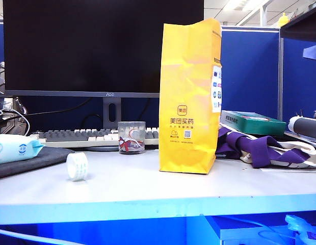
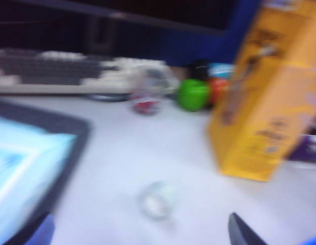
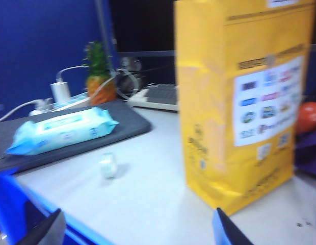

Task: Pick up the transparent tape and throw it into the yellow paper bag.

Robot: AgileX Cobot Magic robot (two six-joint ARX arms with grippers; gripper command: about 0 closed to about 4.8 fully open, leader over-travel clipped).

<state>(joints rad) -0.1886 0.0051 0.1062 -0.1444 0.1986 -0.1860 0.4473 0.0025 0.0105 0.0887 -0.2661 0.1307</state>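
Neither arm shows up in the exterior view, so only the wrist cameras give anything. The left gripper (image 2: 140, 232) hangs back high, well short of the small whitish translucent roll of tape (image 1: 77, 166), fingertips spread wide with nothing between them. The roll stands on its edge on the white tabletop (image 1: 148, 186), well to the left of the tall bright yellow paper bag (image 1: 190, 97). The right gripper (image 3: 132, 229) sits back near the table edge by the bag's stickered side; it's partly open and holding nothing.
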